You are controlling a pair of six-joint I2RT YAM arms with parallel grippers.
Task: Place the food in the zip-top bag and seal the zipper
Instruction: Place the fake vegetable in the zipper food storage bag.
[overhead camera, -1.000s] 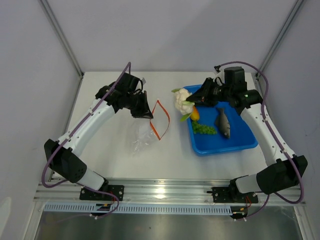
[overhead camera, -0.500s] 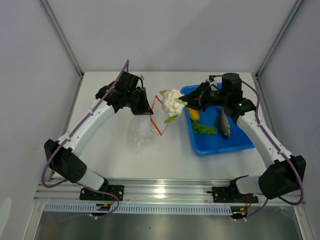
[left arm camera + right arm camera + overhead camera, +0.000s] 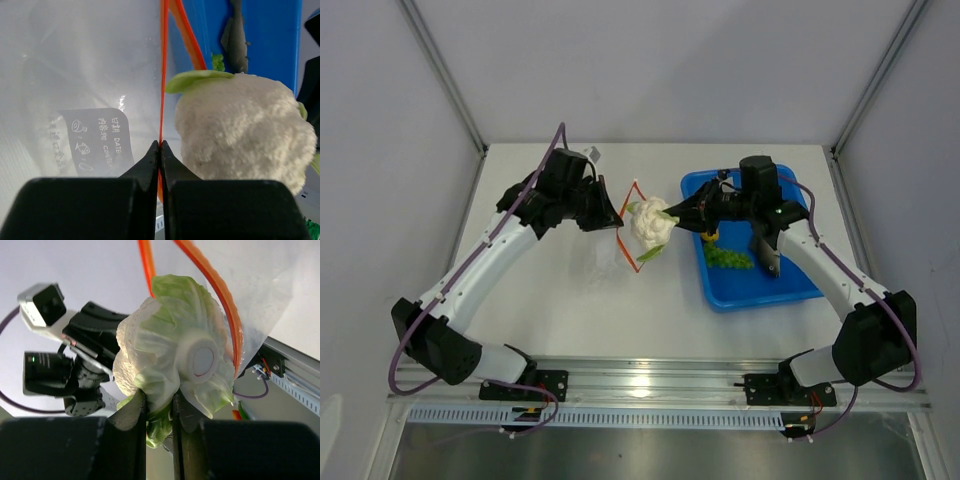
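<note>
The clear zip-top bag [image 3: 612, 255] hangs from my left gripper [image 3: 617, 222], which is shut on its orange-red zipper strip [image 3: 163, 75]; the mouth [image 3: 638, 230] stands open toward the right. My right gripper [image 3: 672, 220] is shut on a green leaf of the white toy cauliflower [image 3: 648, 222] and holds it at the bag's mouth. In the right wrist view the cauliflower [image 3: 170, 355] sits between the two orange strips [image 3: 220, 295]. In the left wrist view the cauliflower [image 3: 240, 130] is just right of the strip. A grey fish [image 3: 766, 250], green pieces [image 3: 727, 258] and a yellow-orange piece [image 3: 710, 236] lie in the tray.
The blue tray [image 3: 790, 285] sits right of centre under my right arm. The bag's lower part rests on the white table [image 3: 570, 300]. Grey walls and frame posts close in the table on three sides.
My right gripper has carried the cauliflower left from the tray's edge to the bag's mouth. My left gripper has lifted and turned the bag's mouth toward it.
</note>
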